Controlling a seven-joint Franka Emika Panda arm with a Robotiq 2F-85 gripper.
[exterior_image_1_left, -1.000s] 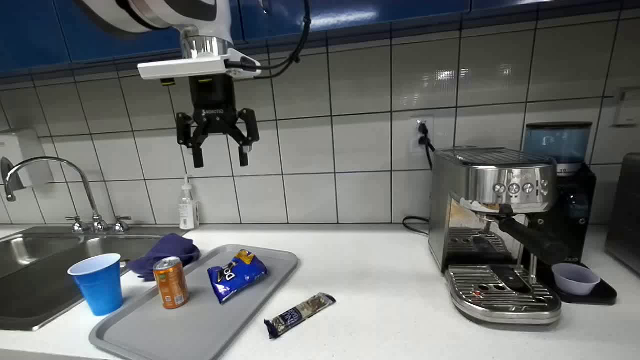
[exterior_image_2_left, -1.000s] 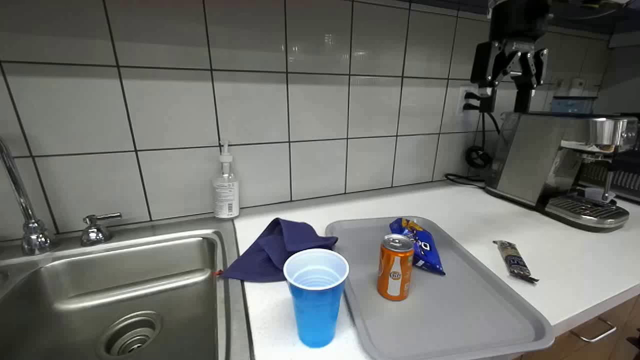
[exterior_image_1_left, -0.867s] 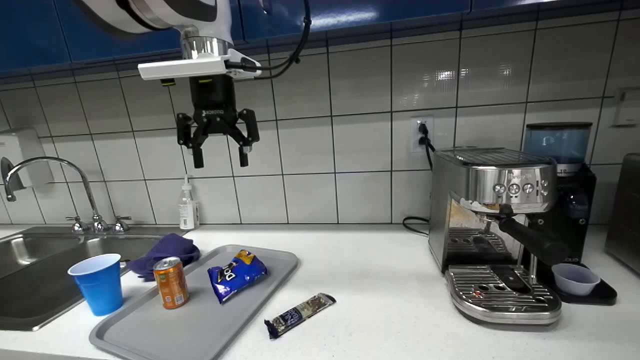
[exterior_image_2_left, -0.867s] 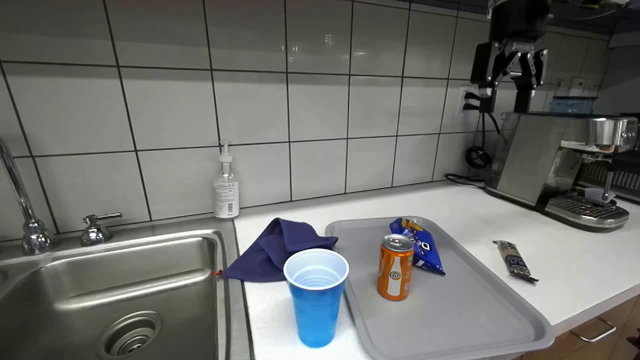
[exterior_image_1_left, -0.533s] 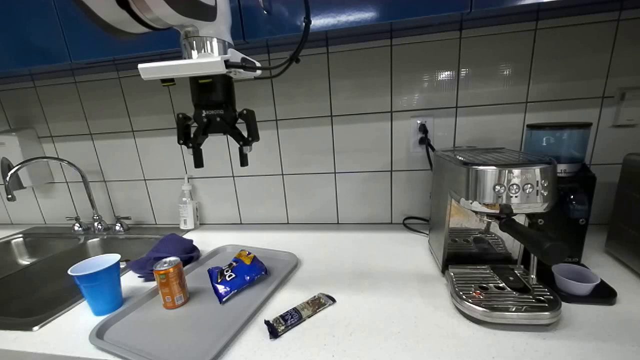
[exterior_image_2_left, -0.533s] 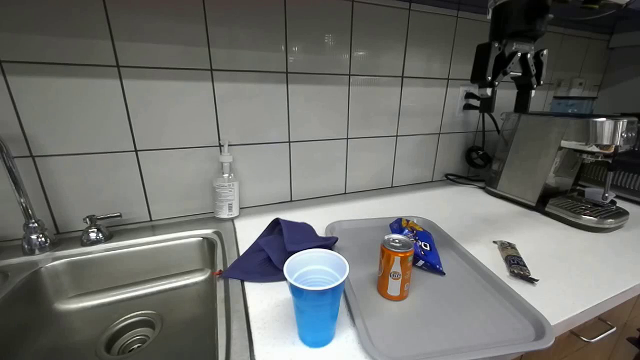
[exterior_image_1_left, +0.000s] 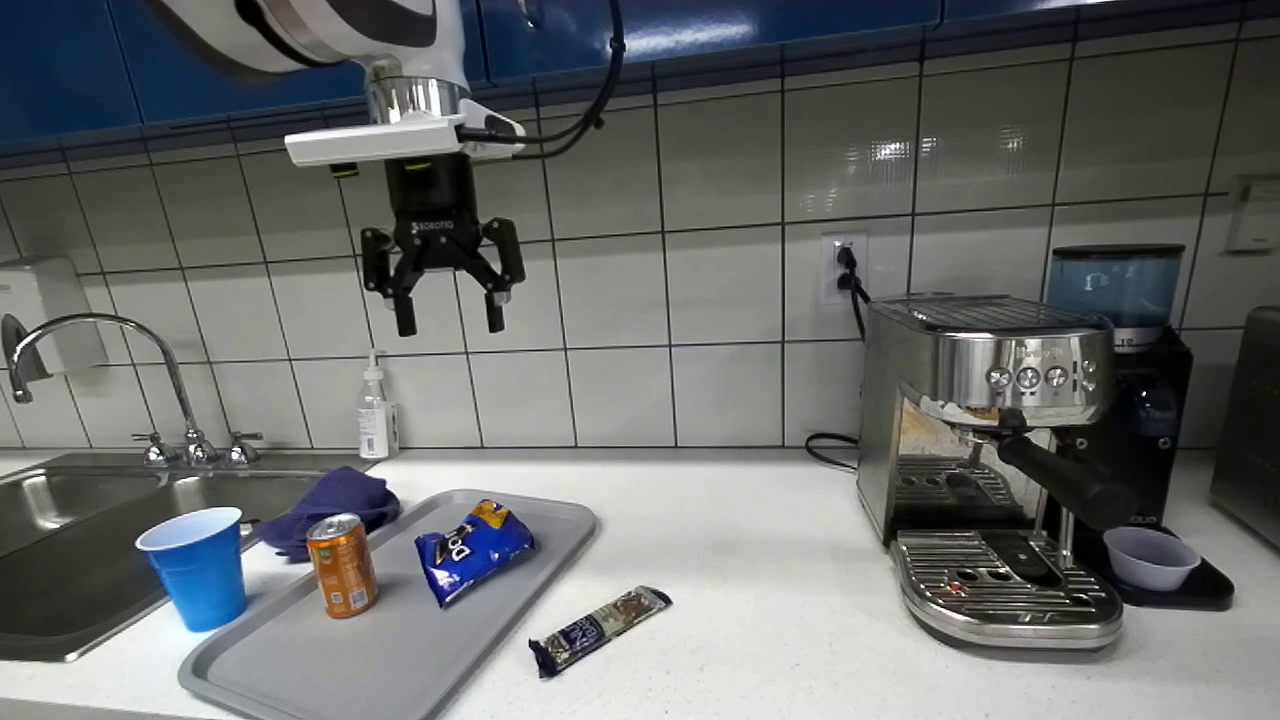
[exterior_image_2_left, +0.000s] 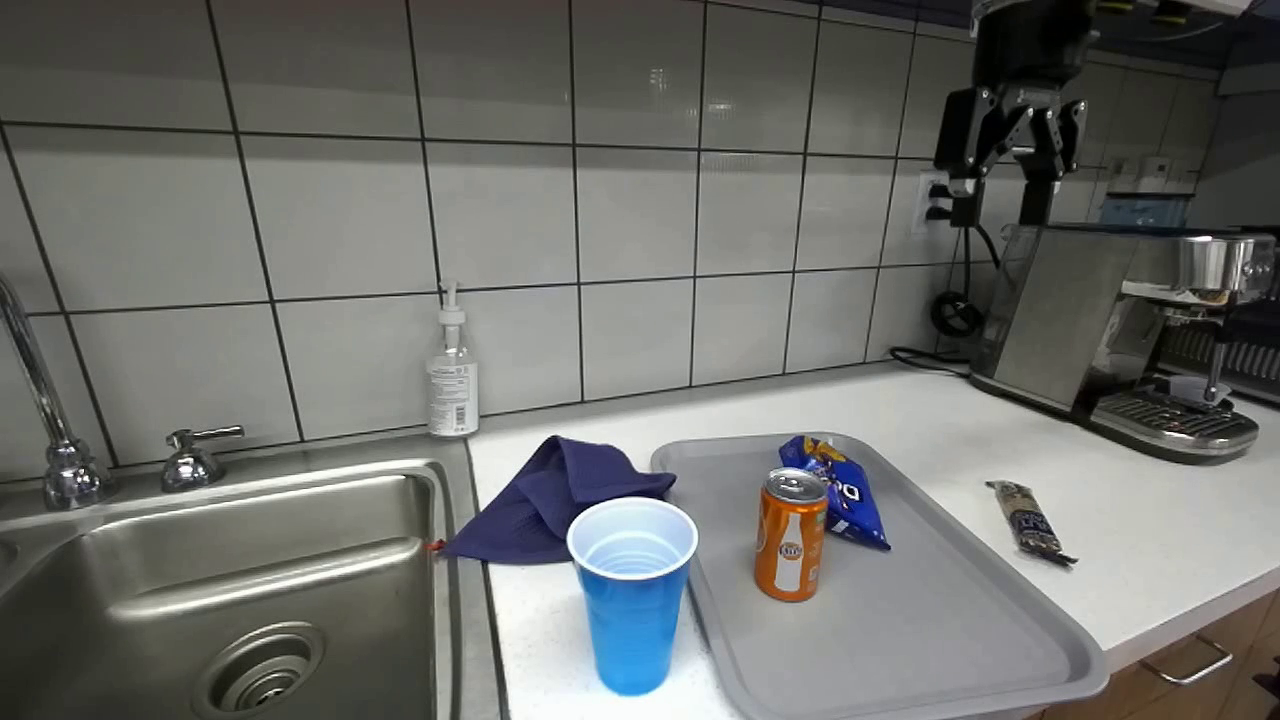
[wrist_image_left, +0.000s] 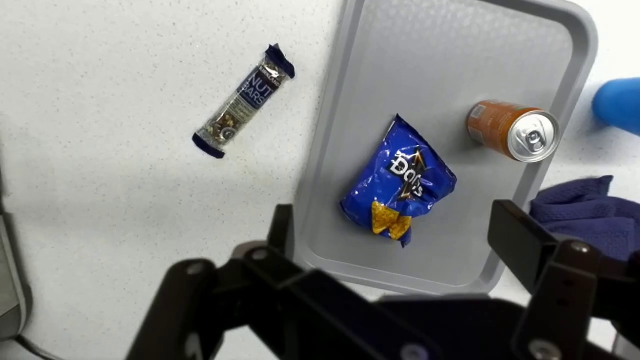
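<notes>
Speckled white worktop (exterior_image_1_left: 760, 560), Robotiq gripper (exterior_image_1_left: 450, 320) just hanging over it with jaws spread wide, Doritos bag (wrist_image_left: 397, 182) down below it on a gray tray (wrist_image_left: 450, 45).

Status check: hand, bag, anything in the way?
Hand open, empty, touching nothing. Bag lying on tray. Nothing seen in the way; can upright beside bag, apart.

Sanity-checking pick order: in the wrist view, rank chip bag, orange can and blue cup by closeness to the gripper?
Nearest the gripper first, wrist view:
1. Chip bag: on the tray, mid-picture.
2. Orange can: upright on the tray, right of the bag.
3. Blue cup: off the tray, at the picture's right edge.
</notes>
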